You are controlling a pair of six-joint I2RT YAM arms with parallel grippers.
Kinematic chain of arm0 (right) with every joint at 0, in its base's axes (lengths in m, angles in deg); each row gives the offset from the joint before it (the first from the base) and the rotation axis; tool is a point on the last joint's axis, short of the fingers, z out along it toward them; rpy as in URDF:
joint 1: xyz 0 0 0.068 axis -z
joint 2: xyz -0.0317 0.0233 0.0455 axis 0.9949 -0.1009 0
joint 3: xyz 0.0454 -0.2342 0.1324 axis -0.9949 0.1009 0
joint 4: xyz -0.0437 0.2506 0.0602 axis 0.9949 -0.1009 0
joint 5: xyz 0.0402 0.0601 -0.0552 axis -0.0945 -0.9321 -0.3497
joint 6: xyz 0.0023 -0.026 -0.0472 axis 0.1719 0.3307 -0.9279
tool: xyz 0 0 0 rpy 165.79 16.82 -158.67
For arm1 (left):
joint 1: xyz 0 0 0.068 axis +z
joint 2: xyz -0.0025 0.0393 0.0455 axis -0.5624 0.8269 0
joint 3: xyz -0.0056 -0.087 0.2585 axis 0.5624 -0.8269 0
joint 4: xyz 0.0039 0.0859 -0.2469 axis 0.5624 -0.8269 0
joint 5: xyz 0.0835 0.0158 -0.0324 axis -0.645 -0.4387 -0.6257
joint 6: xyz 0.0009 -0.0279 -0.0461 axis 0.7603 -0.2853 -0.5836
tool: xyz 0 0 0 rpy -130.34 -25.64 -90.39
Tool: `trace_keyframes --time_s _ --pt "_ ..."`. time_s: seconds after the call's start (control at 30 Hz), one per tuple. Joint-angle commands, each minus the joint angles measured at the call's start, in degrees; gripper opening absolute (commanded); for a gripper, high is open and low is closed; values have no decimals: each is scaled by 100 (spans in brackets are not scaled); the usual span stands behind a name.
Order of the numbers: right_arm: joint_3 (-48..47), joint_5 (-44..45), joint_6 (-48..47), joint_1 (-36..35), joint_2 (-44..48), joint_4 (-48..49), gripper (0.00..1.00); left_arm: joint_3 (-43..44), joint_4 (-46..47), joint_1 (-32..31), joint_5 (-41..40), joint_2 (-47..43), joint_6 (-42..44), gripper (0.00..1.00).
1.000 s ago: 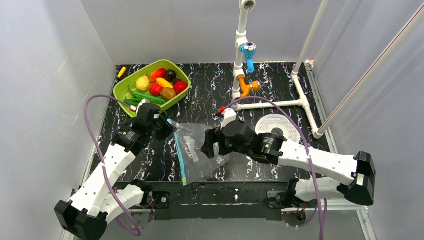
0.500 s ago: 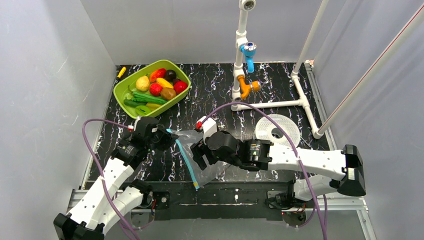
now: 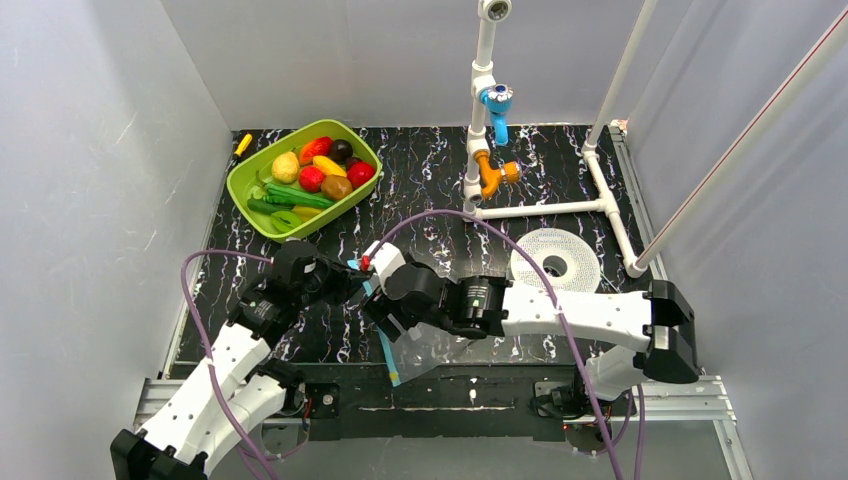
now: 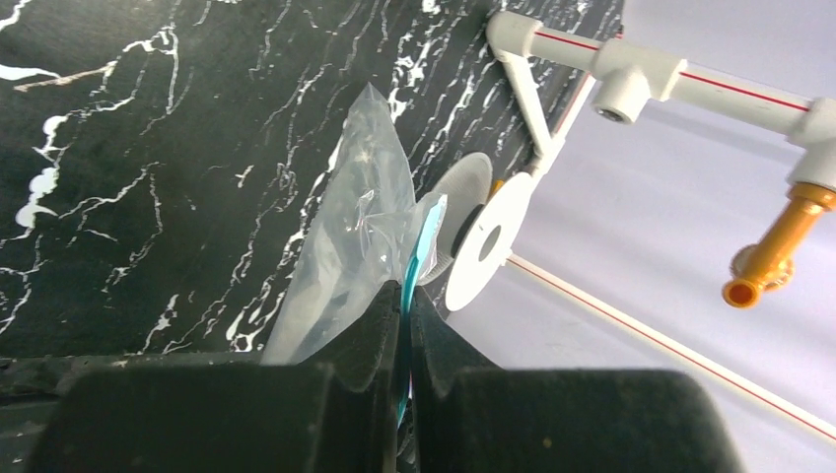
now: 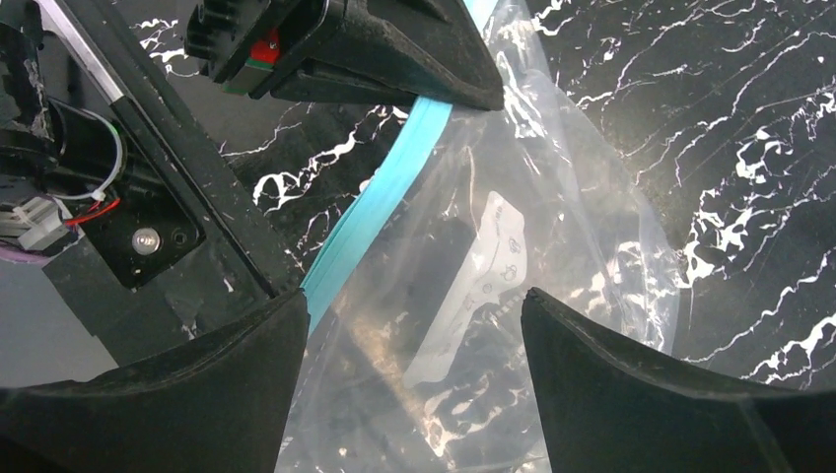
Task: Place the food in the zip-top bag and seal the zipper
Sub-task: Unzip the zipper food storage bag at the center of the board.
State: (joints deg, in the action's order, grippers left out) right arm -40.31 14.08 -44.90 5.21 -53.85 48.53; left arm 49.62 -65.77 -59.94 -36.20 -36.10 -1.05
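The clear zip-top bag [image 3: 430, 345] lies crumpled near the table's front edge, its light blue zipper [image 3: 388, 350] along the left side. My left gripper [image 3: 345, 283] is shut on the far end of the zipper [image 4: 422, 246], and the bag [image 4: 345, 256] trails away past its fingertips [image 4: 389, 305]. My right gripper [image 3: 383, 310] hovers open just above the bag [image 5: 513, 197]. The zipper [image 5: 380, 212] runs beside its left finger, and nothing is between the jaws [image 5: 412, 296]. The food [image 3: 312, 178] sits in a green tray at the back left.
The lime-green tray [image 3: 233, 183] stands at the back left. A white pipe frame [image 3: 480, 130] with blue and orange fittings rises at the back centre. A white perforated disc [image 3: 555, 258] lies right of the bag. Both arms crowd together over the bag's mouth.
My right arm has swung left across the bag, close to the left gripper. The bag has shifted nearer the front edge. The left gripper keeps its hold on the zipper.
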Motion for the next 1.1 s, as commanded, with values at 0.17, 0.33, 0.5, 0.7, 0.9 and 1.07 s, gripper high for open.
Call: trace_keyframes --time_s 0.17,0.33,0.5,0.7,0.9,1.07 --pt "-617 190 -1 -45 -490 68 78 -87 63 5 120 -246 -170 0" --pt "-277 -237 -92 -64 -324 349 86 -111 25 5 149 -199 -103 0" --pt "297 -876 -858 -65 120 956 97 -211 98 5 318 -211 -189 0" --pt "137 -132 -673 -45 -141 900 97 -184 199 6 509 -308 -303 0" --pt "128 282 -280 -52 -262 775 62 48 -130 5 420 -419 -126 0" --pt "375 342 -292 -41 -45 1020 46 0 35 5 617 -471 -168 0"
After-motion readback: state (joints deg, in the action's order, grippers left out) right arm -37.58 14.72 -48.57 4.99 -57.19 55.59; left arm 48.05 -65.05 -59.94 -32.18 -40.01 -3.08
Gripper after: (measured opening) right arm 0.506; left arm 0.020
